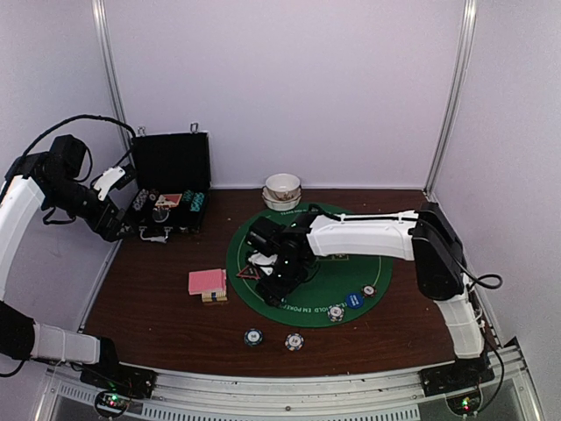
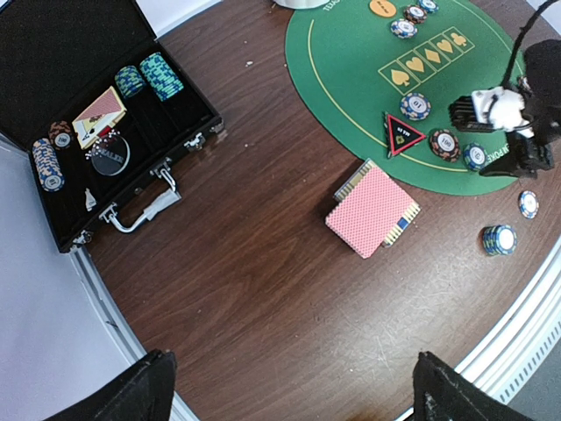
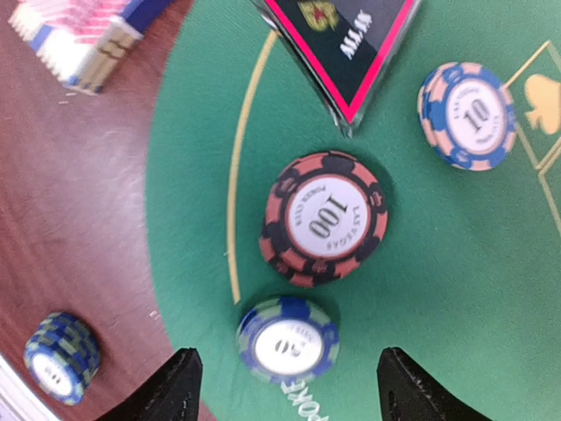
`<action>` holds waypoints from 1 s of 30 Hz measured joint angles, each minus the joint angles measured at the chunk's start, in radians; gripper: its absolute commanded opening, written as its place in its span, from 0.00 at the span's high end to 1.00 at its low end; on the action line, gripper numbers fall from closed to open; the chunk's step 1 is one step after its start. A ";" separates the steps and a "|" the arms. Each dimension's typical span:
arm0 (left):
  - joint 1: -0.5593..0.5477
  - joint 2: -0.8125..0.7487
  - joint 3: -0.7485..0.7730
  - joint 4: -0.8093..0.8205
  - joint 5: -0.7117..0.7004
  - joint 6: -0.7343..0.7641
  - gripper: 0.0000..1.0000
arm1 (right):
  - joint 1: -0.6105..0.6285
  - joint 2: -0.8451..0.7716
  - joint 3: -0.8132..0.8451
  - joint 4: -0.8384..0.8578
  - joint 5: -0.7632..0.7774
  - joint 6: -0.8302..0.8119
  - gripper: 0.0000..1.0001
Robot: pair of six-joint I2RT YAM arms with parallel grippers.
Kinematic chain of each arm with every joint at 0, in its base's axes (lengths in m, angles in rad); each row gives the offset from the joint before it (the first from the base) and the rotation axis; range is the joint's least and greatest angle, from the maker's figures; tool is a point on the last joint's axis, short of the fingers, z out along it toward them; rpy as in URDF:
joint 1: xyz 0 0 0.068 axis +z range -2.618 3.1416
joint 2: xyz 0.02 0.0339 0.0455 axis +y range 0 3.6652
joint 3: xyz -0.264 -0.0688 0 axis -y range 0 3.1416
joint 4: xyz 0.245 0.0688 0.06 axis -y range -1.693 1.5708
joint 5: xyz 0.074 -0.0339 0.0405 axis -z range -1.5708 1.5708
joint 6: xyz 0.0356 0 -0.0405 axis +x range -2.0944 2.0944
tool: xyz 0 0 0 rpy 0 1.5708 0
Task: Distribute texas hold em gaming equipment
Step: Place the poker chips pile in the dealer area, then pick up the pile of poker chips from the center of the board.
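Your brown table carries a green mat, an open case far left, cards, and two chip stacks near.

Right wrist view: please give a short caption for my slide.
Right gripper, open, over a blue-green chip beside the 100 chip stack on green felt.

The desk shows dark wood grain with a faint sheen and fine scratches. The green mat looks like matt felt. The 100 chip seems to be smooth plastic with a printed paper-like label. The triangle marker is glossy. The case handle gleams like metal.
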 measured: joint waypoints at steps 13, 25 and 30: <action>0.000 -0.001 0.000 -0.001 0.001 0.000 0.02 | 0.187 -0.072 0.054 -0.038 -0.043 -0.041 0.21; 0.000 -0.001 0.000 -0.002 0.000 0.001 0.02 | 0.206 0.057 0.097 -0.044 -0.073 -0.066 0.22; 0.000 -0.001 0.000 -0.002 0.000 0.001 0.02 | 0.206 0.058 0.097 -0.045 -0.074 -0.071 0.30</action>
